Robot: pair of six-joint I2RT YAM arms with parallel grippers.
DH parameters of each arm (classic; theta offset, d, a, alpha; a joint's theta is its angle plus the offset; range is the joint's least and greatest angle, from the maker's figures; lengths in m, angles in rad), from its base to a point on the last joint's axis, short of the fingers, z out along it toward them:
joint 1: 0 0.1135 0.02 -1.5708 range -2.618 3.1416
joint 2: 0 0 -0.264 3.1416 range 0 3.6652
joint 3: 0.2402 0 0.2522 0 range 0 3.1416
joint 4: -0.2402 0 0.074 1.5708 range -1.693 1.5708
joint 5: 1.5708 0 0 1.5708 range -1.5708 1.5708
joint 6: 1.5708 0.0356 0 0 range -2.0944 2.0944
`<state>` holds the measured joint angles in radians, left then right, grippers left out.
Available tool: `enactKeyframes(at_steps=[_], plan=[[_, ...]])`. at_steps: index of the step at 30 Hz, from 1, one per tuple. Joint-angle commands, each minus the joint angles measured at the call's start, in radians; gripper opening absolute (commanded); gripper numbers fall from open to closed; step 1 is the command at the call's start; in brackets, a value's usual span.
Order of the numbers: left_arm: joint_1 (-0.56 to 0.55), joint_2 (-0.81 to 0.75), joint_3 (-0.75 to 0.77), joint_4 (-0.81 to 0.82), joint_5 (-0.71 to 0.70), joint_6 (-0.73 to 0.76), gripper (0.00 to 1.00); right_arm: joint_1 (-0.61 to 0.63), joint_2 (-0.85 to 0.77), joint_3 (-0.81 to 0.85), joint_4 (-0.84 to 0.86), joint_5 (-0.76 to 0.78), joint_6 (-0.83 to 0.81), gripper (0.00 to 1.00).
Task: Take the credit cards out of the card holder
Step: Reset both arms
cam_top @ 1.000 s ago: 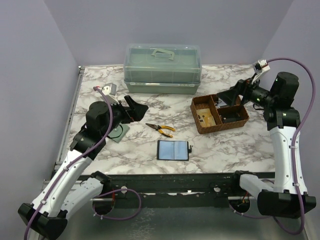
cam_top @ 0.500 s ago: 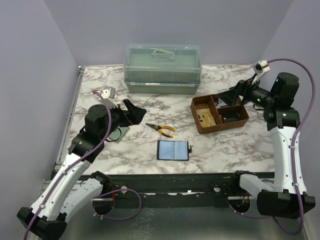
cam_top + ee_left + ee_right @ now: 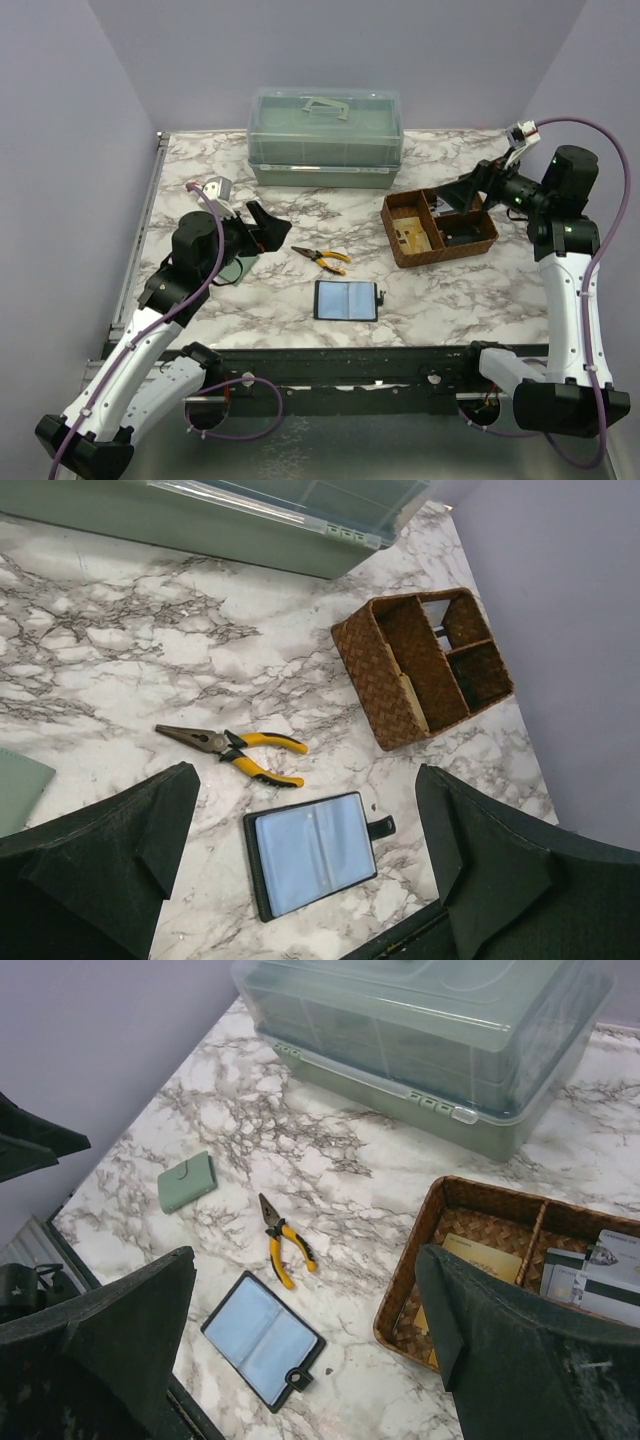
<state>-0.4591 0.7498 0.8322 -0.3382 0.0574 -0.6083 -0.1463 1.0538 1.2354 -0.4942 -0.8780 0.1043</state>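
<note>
Marble table (image 3: 270, 300); card holder (image 3: 346, 299) (unfolded)

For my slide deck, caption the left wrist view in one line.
The open left gripper frames the unfolded card holder, yellow-handled pliers and a woven basket on the marble table.

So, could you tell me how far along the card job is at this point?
Done: the card holder lies unfolded on the table, lining up, and some cards lie in the basket. In hand: nothing; the left gripper and right gripper are both open and empty, the right above the basket. Left: I cannot tell whether the holder's pockets hold more cards, so they may need checking.
</note>
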Motion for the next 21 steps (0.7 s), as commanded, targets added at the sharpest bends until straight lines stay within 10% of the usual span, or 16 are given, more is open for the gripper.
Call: enactKeyframes(at_steps=[1, 21], plan=[[0.005, -0.019, -0.023, 0.002, -0.024, 0.006, 0.99, -0.010, -0.003, -0.022, 0.017, -0.029, -0.004, 0.99], [0.005, -0.054, -0.044, -0.004, -0.040, 0.016, 0.99, -0.027, -0.008, -0.023, 0.020, -0.038, 0.002, 0.99]])
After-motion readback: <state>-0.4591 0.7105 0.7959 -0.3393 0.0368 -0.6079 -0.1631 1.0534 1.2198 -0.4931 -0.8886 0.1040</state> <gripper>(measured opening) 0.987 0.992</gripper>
